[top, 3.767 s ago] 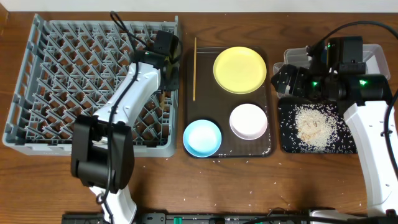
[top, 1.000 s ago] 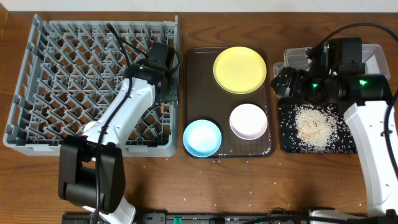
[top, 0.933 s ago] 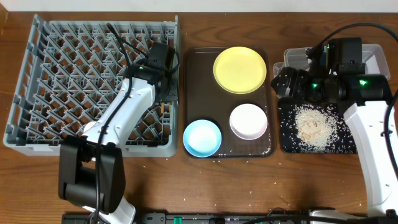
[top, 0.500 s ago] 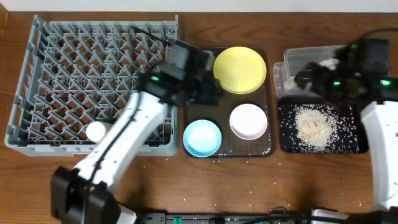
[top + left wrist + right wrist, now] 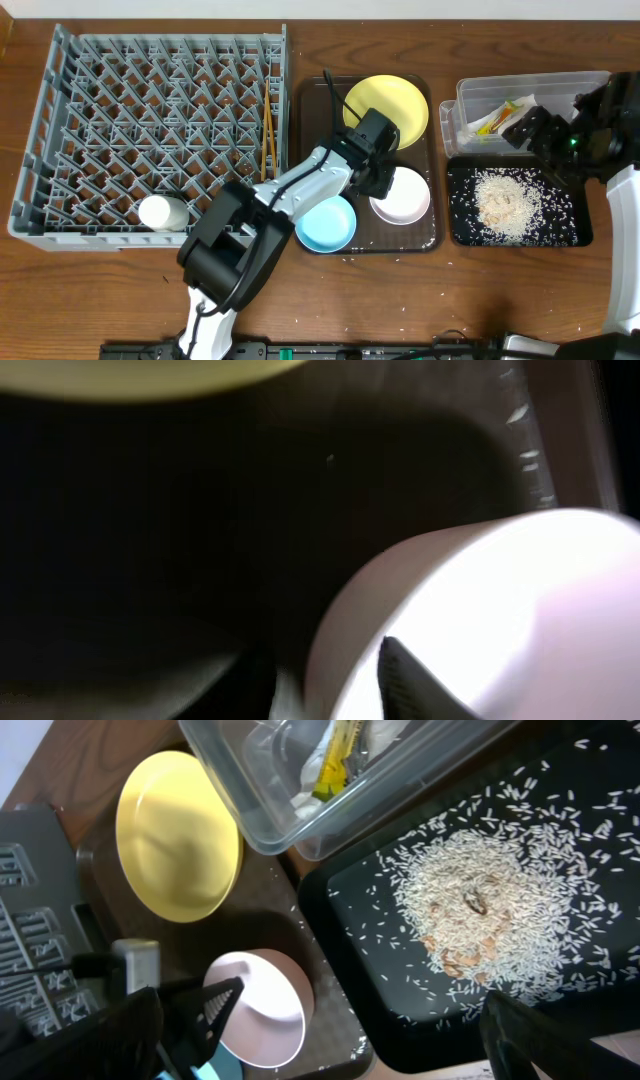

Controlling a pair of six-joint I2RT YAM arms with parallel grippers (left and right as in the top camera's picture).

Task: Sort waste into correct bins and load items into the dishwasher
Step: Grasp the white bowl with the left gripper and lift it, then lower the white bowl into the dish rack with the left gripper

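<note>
Well, my left gripper was open and empty, with a finger on each side of the white bowl rim, on the brown tray. I needed to pinch softly, then lift straight.

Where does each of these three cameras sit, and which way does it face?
Overhead: fixed above the table, facing down on grey rack, brown tray and both arms.
Left wrist: on the left arm, close against the white bowl; two fingertips show.
Right wrist: on the right arm, facing down on rice and yellow plate; its fingers edge the bottom.
Shared: all three show the white bowl.
</note>
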